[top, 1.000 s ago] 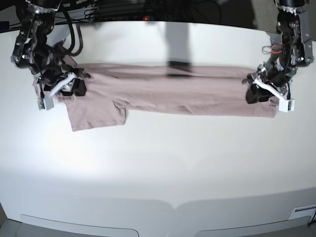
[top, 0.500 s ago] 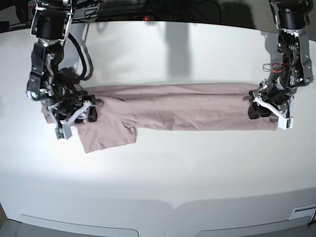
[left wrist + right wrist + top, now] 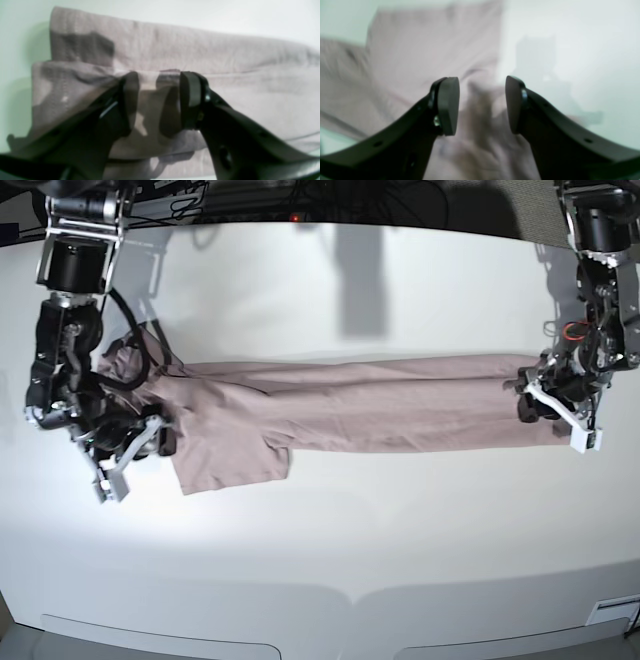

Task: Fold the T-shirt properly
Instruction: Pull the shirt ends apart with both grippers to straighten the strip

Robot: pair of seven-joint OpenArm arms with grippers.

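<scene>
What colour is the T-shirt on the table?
Plain dusty pink-mauve T-shirt, no print; clearest in the base view.

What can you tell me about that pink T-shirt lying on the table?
The T-shirt is plain dusty pink, of thin soft fabric with no print showing. It lies on the white table, folded lengthwise into a long, lightly creased band running from side to side. One short sleeve sticks out toward the front near one end. The left gripper sits at the far end part open just above the cloth; the right gripper is open over the rumpled sleeve end.
</scene>
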